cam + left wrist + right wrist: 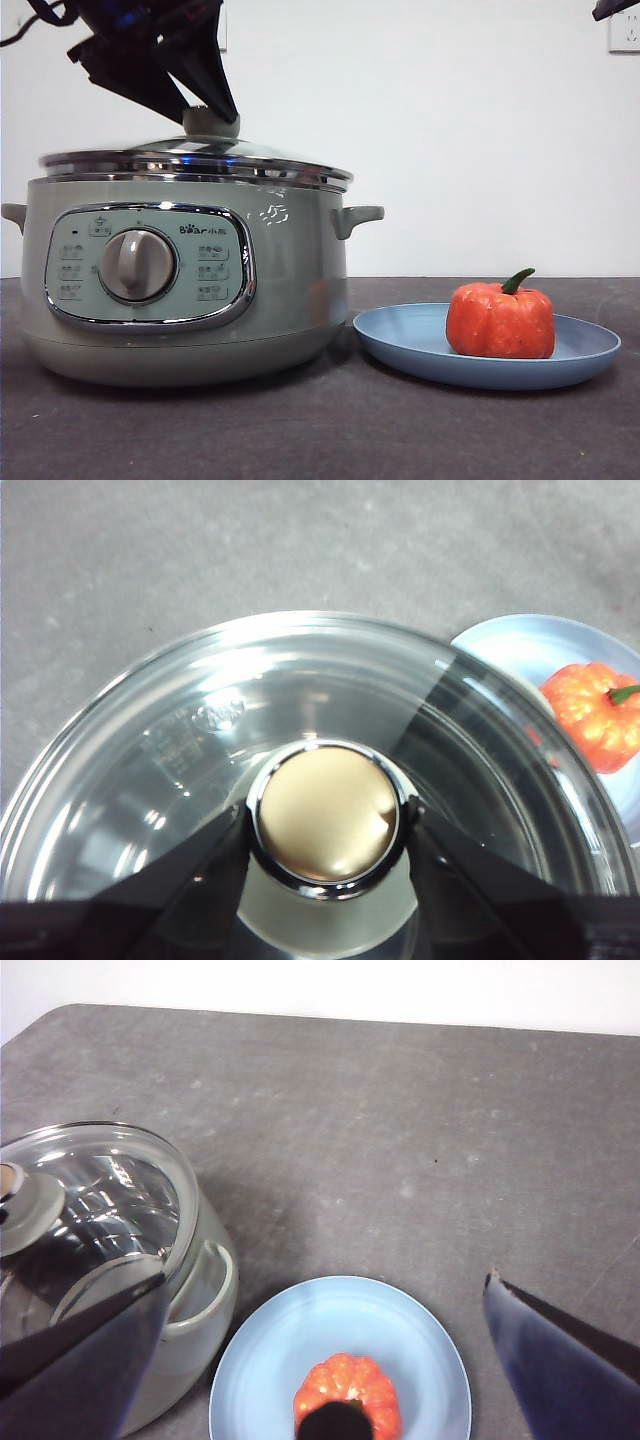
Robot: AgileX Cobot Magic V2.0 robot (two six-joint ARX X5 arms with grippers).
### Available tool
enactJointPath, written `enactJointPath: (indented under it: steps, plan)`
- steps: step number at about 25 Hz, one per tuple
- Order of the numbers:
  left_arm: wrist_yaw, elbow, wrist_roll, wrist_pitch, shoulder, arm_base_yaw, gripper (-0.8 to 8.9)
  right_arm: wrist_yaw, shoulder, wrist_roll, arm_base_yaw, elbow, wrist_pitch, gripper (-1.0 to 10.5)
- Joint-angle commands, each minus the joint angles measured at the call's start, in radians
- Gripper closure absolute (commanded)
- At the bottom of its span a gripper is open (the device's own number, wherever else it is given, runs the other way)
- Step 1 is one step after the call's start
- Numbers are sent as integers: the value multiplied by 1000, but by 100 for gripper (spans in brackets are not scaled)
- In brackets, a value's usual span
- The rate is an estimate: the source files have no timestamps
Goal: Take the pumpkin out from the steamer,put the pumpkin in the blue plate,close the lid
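Note:
The lid (200, 160) sits on the sage-green steamer (290, 280) at the left. My left gripper (212, 112) comes down from above and is shut on the lid's knob (325, 813), one jaw on each side of it. The glass lid (150, 770) fills the left wrist view. The pumpkin (500, 320) stands upright in the blue plate (400, 340), right of the steamer. My right gripper (325, 1278) is open and empty, high above the plate (260, 1360) and pumpkin (345, 1400). It shows only as a black tip (615, 8) in the front view.
The dark grey table (300, 430) carries the steamer and the plate side by side, nearly touching. The steamer's side handle (358, 216) juts out towards the plate. A white wall with a socket (625, 35) stands behind.

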Motion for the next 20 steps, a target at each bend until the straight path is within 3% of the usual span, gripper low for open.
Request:
enactJointPath:
  steps: [1, 6, 12, 20]
  plan:
    - [1, 10, 2, 13, 8, -4, 826, 5, 0, 6, 2, -5, 3, 350]
    - [-14, 10, 6, -27, 14, -4, 827, 5, 0, 6, 2, -5, -10, 350]
    - [-122, 10, 6, -65, 14, -2, 827, 5, 0, 6, 2, -5, -16, 350]
    - [-102, 10, 6, -49, 14, -2, 827, 5, 0, 6, 2, -5, -16, 350]
